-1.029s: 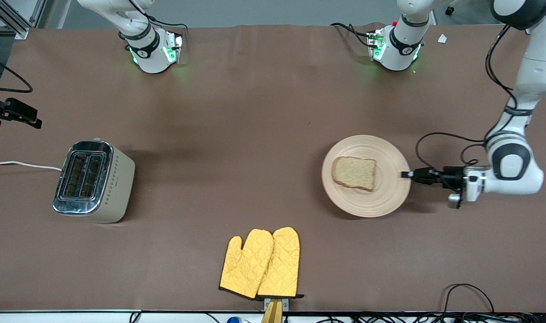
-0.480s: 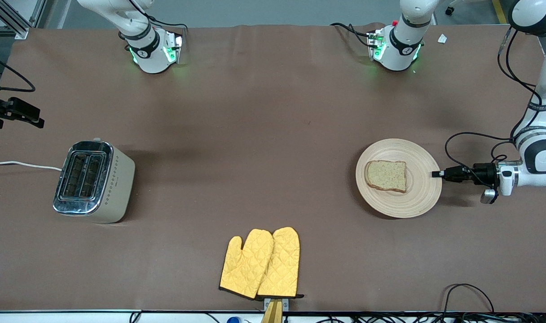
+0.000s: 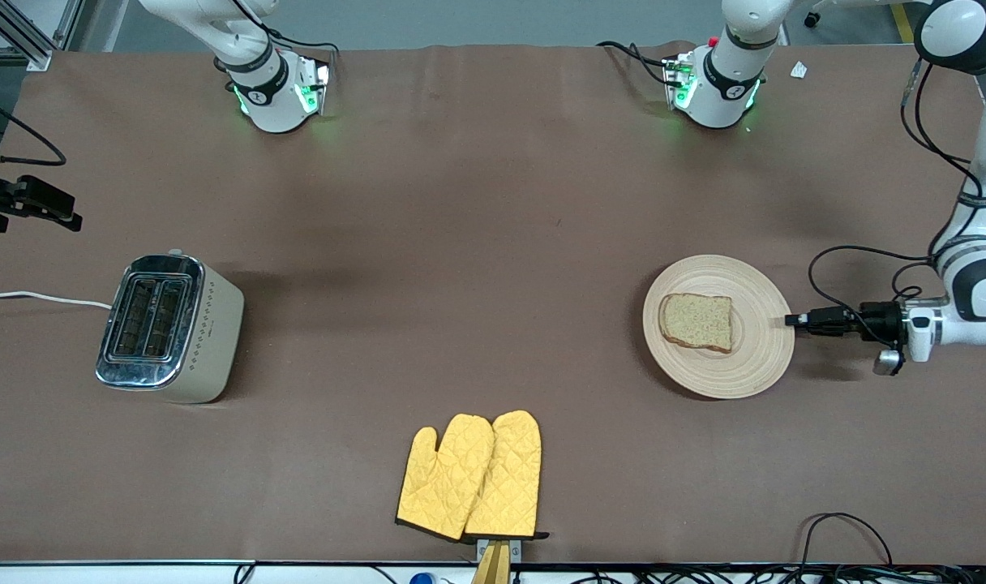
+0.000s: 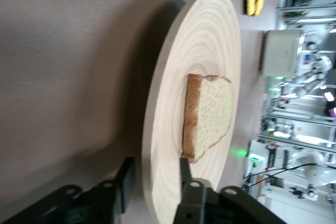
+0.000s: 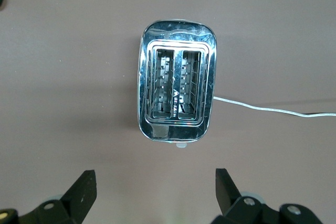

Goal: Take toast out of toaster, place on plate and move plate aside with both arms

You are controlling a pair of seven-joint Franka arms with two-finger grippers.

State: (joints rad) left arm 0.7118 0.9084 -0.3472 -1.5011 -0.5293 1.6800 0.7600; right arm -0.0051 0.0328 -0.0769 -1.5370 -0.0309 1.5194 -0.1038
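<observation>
The plate point(image 3: 718, 326) is lying flat on the brown table point(image 3: 460, 243) toward the left arm's end, and the toast point(image 3: 696, 322) is resting on it, sitting off-centre toward the side away from the left gripper point(image 3: 795, 320); that gripper is reaching in level with the table and is letting go of the plate's rim, one finger point(image 4: 185, 171) lying over the top face and the other under the edge, with the jaws opening around the thin wood; in the left wrist view the toast point(image 4: 207, 116) is showing its darker crust toward the gripper point(image 4: 156, 178), close to the upper finger without touching it, on the plate point(image 4: 210, 40). The right gripper point(image 5: 156, 191) is waiting in the air over the toaster point(image 5: 176, 95), its jaws standing wide apart with nothing between them; the toaster point(image 3: 167, 327) is standing toward the right arm's end of the table, both slots dark, a white cord point(image 3: 39, 298) trailing from it toward the table's edge. The yellow oven mitts point(image 3: 472, 477) are lying side by side near the front camera's edge, well apart from both the toaster and the plate.
</observation>
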